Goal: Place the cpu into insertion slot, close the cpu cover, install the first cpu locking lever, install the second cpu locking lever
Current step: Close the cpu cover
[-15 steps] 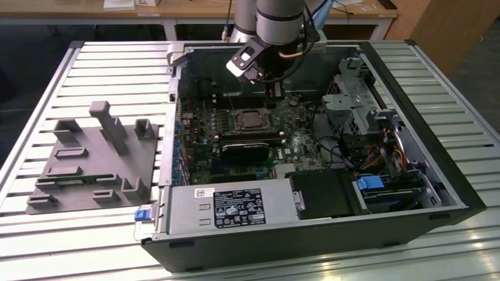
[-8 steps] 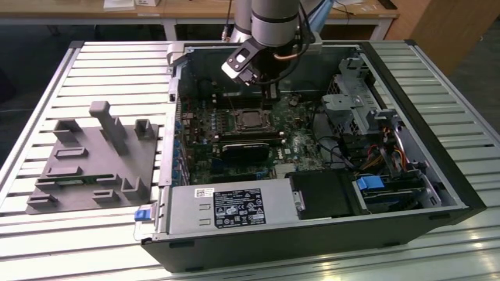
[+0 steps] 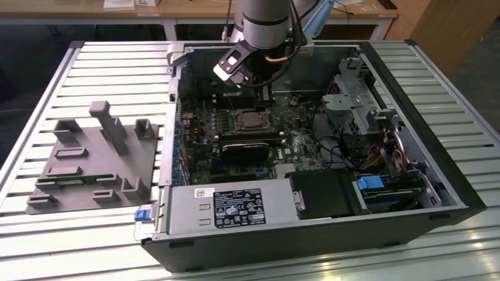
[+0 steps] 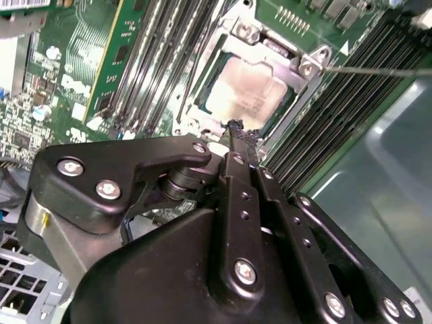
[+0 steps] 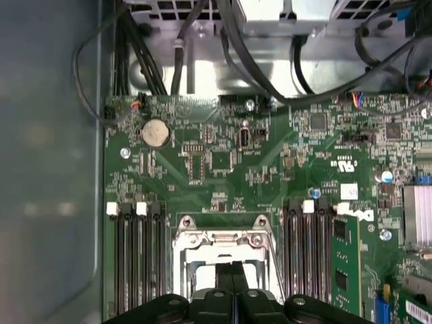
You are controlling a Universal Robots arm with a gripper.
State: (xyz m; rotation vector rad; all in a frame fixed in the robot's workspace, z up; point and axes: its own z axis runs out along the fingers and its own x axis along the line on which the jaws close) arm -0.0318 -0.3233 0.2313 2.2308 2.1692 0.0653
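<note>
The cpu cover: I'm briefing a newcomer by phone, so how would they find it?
Inside the open case, find the green motherboard and its two banks of long black memory slots. Between them sits the cpu cover, a square silver frame whose cut-out middle shows the grey cpu.

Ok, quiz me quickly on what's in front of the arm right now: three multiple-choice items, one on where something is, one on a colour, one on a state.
1. Where is the cpu?
A. beside the computer case
B. in the insertion slot
C. on a memory module

2. What colour is the motherboard?
A. green
B. blue
C. red

3. How do the fingers of the gripper stand?
A. wide open
B. clamped on the cpu
C. shut together

Answers: 1 B, its silver-grey top lies in the socket in the second wrist view; 2 A, green shows across the board in the first wrist view; 3 C, they meet with no gap in both wrist views.
</note>
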